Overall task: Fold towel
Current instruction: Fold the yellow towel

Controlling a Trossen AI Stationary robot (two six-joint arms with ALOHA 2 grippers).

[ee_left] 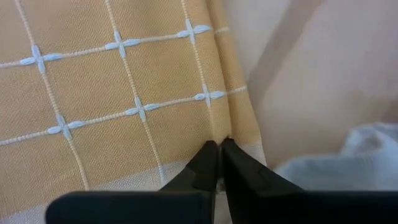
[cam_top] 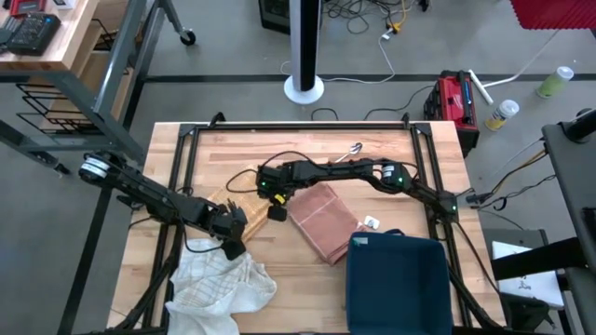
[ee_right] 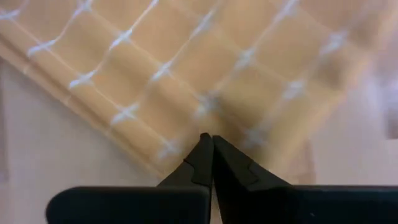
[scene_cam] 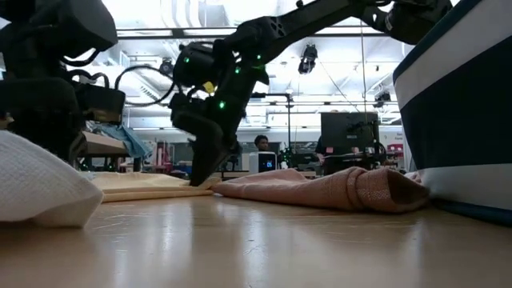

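High view: yellow towel (cam_top: 244, 207) lay mid-table between left gripper (cam_top: 233, 223) and right gripper (cam_top: 273, 191), beside pink towel (cam_top: 324, 221). Low view: right gripper down at the yellow cloth. Wrist views: both grippers' fingers together, only the left's probably pinching the yellow towel's edge.

You've got two dark, matte black jointed arms, the right arm (cam_top: 372, 175) dotted with small green LEDs and looped with black cable. Left arm (cam_top: 149, 194) has a silver round joint cap; fingers (ee_left: 202, 168) taper to black wedges.
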